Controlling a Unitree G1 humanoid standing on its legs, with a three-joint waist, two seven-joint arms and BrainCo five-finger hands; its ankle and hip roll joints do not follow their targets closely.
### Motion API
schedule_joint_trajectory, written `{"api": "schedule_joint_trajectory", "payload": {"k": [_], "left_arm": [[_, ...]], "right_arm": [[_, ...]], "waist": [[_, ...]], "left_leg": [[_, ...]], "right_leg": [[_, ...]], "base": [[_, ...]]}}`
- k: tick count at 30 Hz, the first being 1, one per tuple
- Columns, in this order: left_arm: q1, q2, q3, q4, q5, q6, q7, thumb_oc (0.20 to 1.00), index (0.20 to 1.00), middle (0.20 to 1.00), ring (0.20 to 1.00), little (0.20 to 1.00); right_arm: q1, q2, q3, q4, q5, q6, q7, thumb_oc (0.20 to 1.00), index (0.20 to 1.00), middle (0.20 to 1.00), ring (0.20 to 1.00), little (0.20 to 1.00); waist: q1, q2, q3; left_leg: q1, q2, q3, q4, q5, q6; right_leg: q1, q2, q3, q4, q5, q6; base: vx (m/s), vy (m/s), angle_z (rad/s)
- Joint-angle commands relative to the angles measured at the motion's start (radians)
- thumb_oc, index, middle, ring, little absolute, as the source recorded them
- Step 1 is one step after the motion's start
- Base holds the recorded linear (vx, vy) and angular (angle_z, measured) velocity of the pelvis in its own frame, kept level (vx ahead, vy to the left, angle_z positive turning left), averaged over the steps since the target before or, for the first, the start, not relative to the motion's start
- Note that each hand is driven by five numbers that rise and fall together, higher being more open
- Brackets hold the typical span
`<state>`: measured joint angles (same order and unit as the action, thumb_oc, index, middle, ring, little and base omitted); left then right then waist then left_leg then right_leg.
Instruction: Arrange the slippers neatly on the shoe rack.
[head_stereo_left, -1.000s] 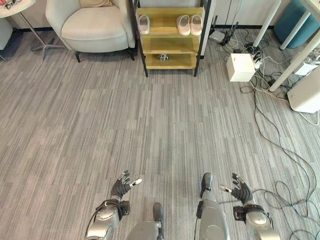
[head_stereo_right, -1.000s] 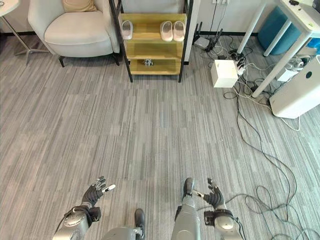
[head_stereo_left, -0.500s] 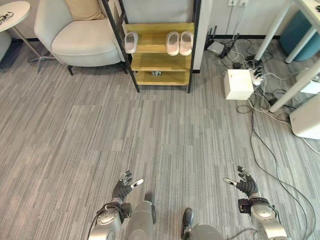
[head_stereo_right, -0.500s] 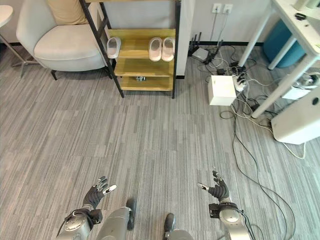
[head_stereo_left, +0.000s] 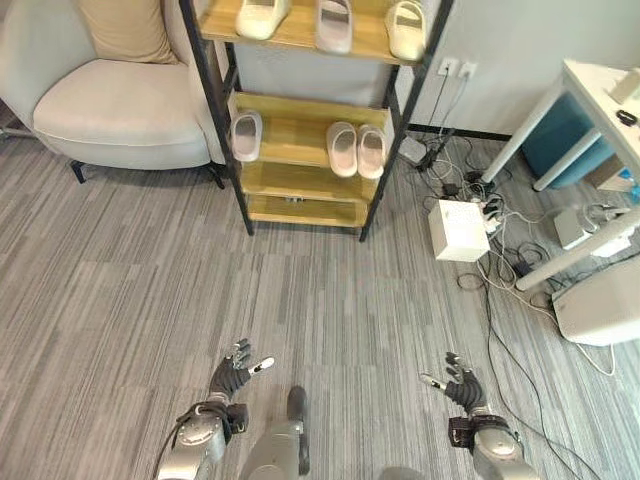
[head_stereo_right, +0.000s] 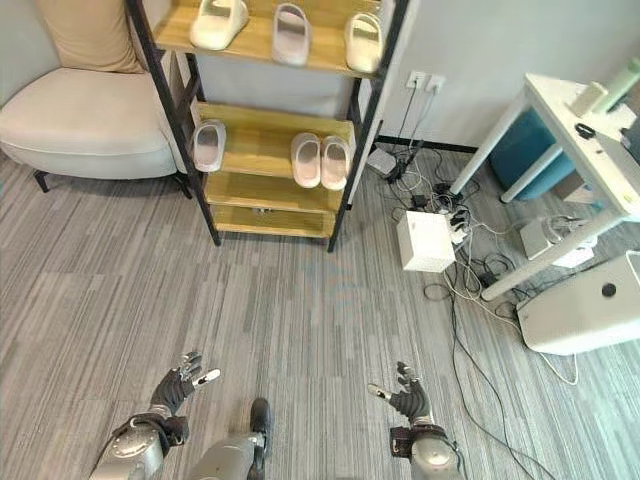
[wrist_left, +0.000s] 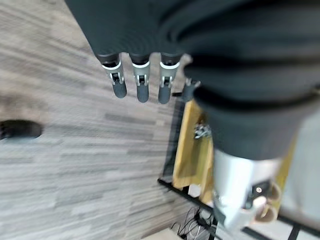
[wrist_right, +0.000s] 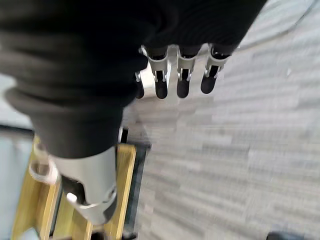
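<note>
Left hand (head_stereo_left: 232, 376) and right hand (head_stereo_left: 462, 385) both empty with fingers spread, well above the floor, shoe rack (head_stereo_left: 222, 120) well ahead, pink slippers (head_stereo_left: 356, 150) on its shelves

Shoe rack (head_stereo_left: 300, 135), 12 o'clock from me: its top is cut by the picture's edge, and so are the heels of the three slippers (head_stereo_left: 331, 22) on its upper shelf. A small dark object (head_stereo_left: 293, 200) on the lowest shelf is too small to tell.

Armchair (head_stereo_left: 110, 110), 11 o'clock: back and left side run out of the picture; the tan cushion (head_stereo_left: 125, 28) is cut at the top.

White desk (head_stereo_left: 600, 95), 2 o'clock: I see a corner and legs, the rest is cut off. The things on it are too small to name.

Left wrist view: my thumb (wrist_left: 237, 200) covers part of the rack, and the pale slipper (wrist_left: 265, 212) past it is blurred.
</note>
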<state>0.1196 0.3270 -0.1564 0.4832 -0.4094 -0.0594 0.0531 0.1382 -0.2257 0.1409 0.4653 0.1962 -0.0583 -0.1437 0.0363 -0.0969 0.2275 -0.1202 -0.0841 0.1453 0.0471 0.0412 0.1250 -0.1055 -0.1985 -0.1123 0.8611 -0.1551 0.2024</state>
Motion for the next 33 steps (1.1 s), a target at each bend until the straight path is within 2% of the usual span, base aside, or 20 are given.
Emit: {"api": "schedule_joint_trajectory", "payload": {"k": [1, 2, 3, 4, 5, 6, 7, 9, 11, 14, 15, 16, 17, 19, 20, 21, 22, 23, 27, 33], "left_arm": [[0.023, 0.013, -0.011, -0.077, 0.034, -0.028, -0.004, 1.000, 1.000, 1.000, 1.000, 1.000], [0.021, 0.010, -0.010, -0.079, 0.033, -0.029, -0.006, 1.000, 1.000, 1.000, 1.000, 1.000], [0.009, 0.009, -0.016, -0.078, 0.034, -0.031, -0.006, 1.000, 1.000, 1.000, 1.000, 1.000], [0.009, 0.009, -0.017, -0.078, 0.034, -0.031, -0.006, 1.000, 1.000, 1.000, 1.000, 1.000], [-0.003, 0.008, -0.018, -0.075, 0.038, -0.031, -0.004, 1.000, 1.000, 1.000, 1.000, 1.000], [-0.011, 0.006, -0.011, -0.073, 0.042, -0.034, -0.004, 1.000, 1.000, 1.000, 1.000, 1.000], [-0.011, 0.006, -0.011, -0.073, 0.042, -0.034, -0.004, 1.000, 1.000, 1.000, 1.000, 1.000], [-0.015, 0.004, -0.003, -0.070, 0.044, -0.045, -0.004, 1.000, 1.000, 1.000, 1.000, 1.000], [-0.014, 0.003, 0.002, -0.066, 0.050, -0.045, -0.015, 1.000, 1.000, 1.000, 1.000, 1.000], [0.005, -0.012, 0.004, -0.069, 0.046, -0.044, -0.016, 1.000, 1.000, 1.000, 1.000, 1.000], [0.012, -0.015, 0.004, -0.071, 0.043, -0.044, -0.018, 1.000, 1.000, 1.000, 1.000, 1.000], [0.013, -0.017, -0.005, -0.076, 0.041, -0.041, -0.023, 1.000, 1.000, 1.000, 1.000, 1.000], [0.013, -0.016, -0.005, -0.075, 0.041, -0.041, -0.023, 1.000, 1.000, 1.000, 1.000, 1.000], [-0.004, -0.018, -0.011, -0.073, 0.027, -0.040, -0.014, 1.000, 1.000, 1.000, 1.000, 1.000], [-0.013, -0.028, -0.019, -0.071, 0.027, -0.029, -0.010, 1.000, 1.000, 1.000, 1.000, 1.000], [-0.013, -0.029, -0.019, -0.071, 0.027, -0.029, -0.010, 1.000, 1.000, 1.000, 1.000, 1.000], [-0.019, -0.030, -0.027, -0.067, 0.031, -0.029, -0.007, 1.000, 1.000, 1.000, 1.000, 1.000], [-0.035, -0.033, -0.035, -0.059, 0.034, -0.029, 0.003, 1.000, 1.000, 1.000, 1.000, 1.000], [-0.016, -0.036, -0.038, -0.072, 0.036, -0.035, -0.002, 1.000, 1.000, 1.000, 1.000, 1.000], [0.018, -0.020, -0.032, -0.092, 0.049, -0.031, -0.012, 1.000, 1.000, 1.000, 1.000, 1.000]], "right_arm": [[-0.035, -0.051, -0.037, -0.008, 0.012, -0.032, -0.007, 1.000, 1.000, 1.000, 1.000, 1.000], [-0.034, -0.051, -0.041, -0.006, 0.018, -0.033, -0.007, 1.000, 1.000, 1.000, 1.000, 1.000], [-0.040, -0.048, -0.051, -0.001, 0.031, -0.035, -0.015, 1.000, 1.000, 1.000, 1.000, 1.000], [-0.040, -0.048, -0.051, -0.001, 0.031, -0.035, -0.015, 1.000, 1.000, 1.000, 1.000, 1.000], [-0.044, -0.047, -0.056, 0.001, 0.043, -0.034, -0.021, 1.000, 1.000, 1.000, 1.000, 1.000], [-0.044, -0.044, -0.063, 0.005, 0.048, -0.030, -0.024, 1.000, 1.000, 1.000, 1.000, 1.000], [-0.044, -0.045, -0.063, 0.005, 0.048, -0.030, -0.024, 1.000, 1.000, 1.000, 1.000, 1.000], [-0.043, -0.044, -0.069, 0.002, 0.043, -0.027, -0.022, 1.000, 1.000, 1.000, 1.000, 1.000], [-0.040, -0.049, -0.069, 0.005, 0.033, -0.022, -0.016, 1.000, 1.000, 1.000, 1.000, 1.000], [-0.037, -0.058, -0.061, 0.011, 0.032, -0.028, -0.004, 1.000, 1.000, 1.000, 1.000, 1.000], [-0.035, -0.065, -0.060, 0.008, 0.032, -0.028, -0.001, 1.000, 1.000, 1.000, 1.000, 1.000], [-0.032, -0.087, -0.058, -0.009, 0.048, -0.039, 0.005, 1.000, 1.000, 1.000, 1.000, 1.000], [-0.032, -0.087, -0.058, -0.009, 0.048, -0.039, 0.005, 1.000, 1.000, 1.000, 1.000, 1.000], [-0.035, -0.104, -0.066, -0.017, 0.058, -0.038, -0.006, 1.000, 1.000, 1.000, 1.000, 1.000], [-0.031, -0.108, -0.074, -0.011, 0.071, -0.042, -0.019, 1.000, 1.000, 1.000, 1.000, 1.000], [-0.030, -0.109, -0.075, -0.011, 0.071, -0.043, -0.019, 1.000, 1.000, 1.000, 1.000, 1.000], [-0.028, -0.113, -0.075, -0.009, 0.074, -0.044, -0.023, 1.000, 1.000, 1.000, 1.000, 1.000], [-0.030, -0.119, -0.081, -0.001, 0.070, -0.044, -0.043, 1.000, 1.000, 1.000, 1.000, 1.000], [-0.001, -0.094, -0.081, 0.011, 0.065, -0.040, -0.028, 1.000, 1.000, 1.000, 1.000, 1.000], [0.006, -0.074, -0.066, 0.012, 0.039, -0.024, -0.009, 1.000, 1.000, 1.000, 1.000, 1.000]], "waist": [[0.004, 0.069, 0.026], [-0.006, 0.069, 0.032], [-0.019, 0.071, 0.040], [-0.022, 0.073, 0.043], [-0.032, 0.071, 0.050], [-0.044, 0.062, 0.048], [-0.044, 0.064, 0.050], [-0.058, 0.065, 0.047], [-0.057, 0.059, 0.037], [-0.064, 0.059, 0.013], [-0.065, 0.063, 0.011], [-0.056, 0.065, 0.023], [-0.059, 0.062, 0.020], [-0.050, 0.046, 0.039], [-0.038, 0.054, 0.034], [-0.038, 0.054, 0.034], [-0.033, 0.065, 0.038], [-0.020, 0.080, 0.047], [-0.038, 0.091, 0.008], [-0.028, 0.074, -0.022]], "left_leg": [[0.070, 0.118, -0.005, -0.024, -0.067, -0.082], [0.095, 0.109, -0.012, -0.038, -0.074, -0.088], [0.126, 0.100, -0.019, -0.050, -0.088, -0.100], [0.132, 0.103, -0.022, -0.051, -0.091, -0.102], [0.160, 0.101, -0.033, -0.059, -0.105, -0.113], [0.180, 0.100, -0.043, -0.065, -0.119, -0.131], [0.184, 0.103, -0.044, -0.065, -0.121, -0.132], [0.236, 0.120, -0.058, -0.070, -0.152, -0.156], [0.257, 0.122, -0.063, -0.069, -0.176, -0.162], [0.287, 0.153, -0.066, -0.013, -0.206, -0.187], [0.272, 0.166, -0.067, 0.045, -0.200, -0.199], [0.200, 0.184, -0.087, 0.230, -0.154, -0.212], [0.195, 0.180, -0.089, 0.230, -0.151, -0.211], [0.085, 0.175, -0.112, 0.350, -0.097, -0.221], [0.055, 0.211, -0.063, 0.141, -0.094, -0.211], [0.063, 0.211, -0.062, 0.131, -0.090, -0.212], [0.041, 0.228, -0.050, 0.062, -0.034, -0.215], [0.006, 0.251, -0.043, -0.038, 0.054, -0.232], [0.081, 0.240, -0.013, -0.111, 0.044, -0.230], [0.151, 0.200, 0.014, -0.127, -0.005, -0.201]], "right_leg": [[-0.001, -0.011, -0.089, -0.331, 0.231, -0.009], [0.008, -0.023, -0.117, -0.392, 0.198, -0.014], [-0.031, -0.022, -0.146, -0.540, 0.164, -0.033], [-0.022, -0.020, -0.151, -0.545, 0.162, -0.034], [-0.032, -0.017, -0.158, -0.663, 0.169, -0.032], [-0.047, -0.021, -0.147, -0.798, 0.206, -0.013], [-0.039, -0.018, -0.149, -0.805, 0.209, -0.013], [-0.078, -0.033, -0.136, -0.881, 0.271, 0.009], [-0.061, -0.035, -0.145, -0.904, 0.274, 0.011], [-0.027, -0.019, -0.145, -0.893, 0.278, -0.015], [-0.012, -0.006, -0.149, -0.891, 0.270, -0.025], [0.033, 0.023, -0.144, -0.895, 0.245, -0.061], [0.029, 0.019, -0.145, -0.895, 0.246, -0.060], [0.075, 0.031, -0.151, -0.907, 0.202, -0.095], [0.115, 0.044, -0.166, -0.927, 0.174, -0.084], [0.117, 0.044, -0.166, -0.928, 0.173, -0.084], [0.127, 0.053, -0.171, -0.927, 0.163, -0.085], [0.156, 0.064, -0.177, -0.932, 0.145, -0.086], [0.174, 0.060, -0.166, -0.921, 0.136, -0.072], [0.194, 0.025, -0.143, -0.910, 0.141, -0.049]], "base": [[0.30, 0.028, 0.16], [0.45, -0.033, 0.21], [0.34, -0.059, 0.27], [0.36, -0.117, 0.24], [0.33, -0.178, 0.34], [0.32, -0.175, 0.55], [0.30, -0.171, 0.70], [0.32, -0.199, 0.72], [0.32, -0.210, 0.47], [0.27, -0.199, 0.23], [0.28, -0.337, 0.04], [0.16, -0.243, -0.09], [0.14, -0.241, -0.18], [0.18, -0.146, -0.35], [0.25, -0.077, -0.19], [0.25, 0.035, 0.17], [0.15, 0.070, -0.03], [0.23, 0.132, -0.15], [0.18, 0.128, -0.21], [0.14, 0.133, 0.06]]}}
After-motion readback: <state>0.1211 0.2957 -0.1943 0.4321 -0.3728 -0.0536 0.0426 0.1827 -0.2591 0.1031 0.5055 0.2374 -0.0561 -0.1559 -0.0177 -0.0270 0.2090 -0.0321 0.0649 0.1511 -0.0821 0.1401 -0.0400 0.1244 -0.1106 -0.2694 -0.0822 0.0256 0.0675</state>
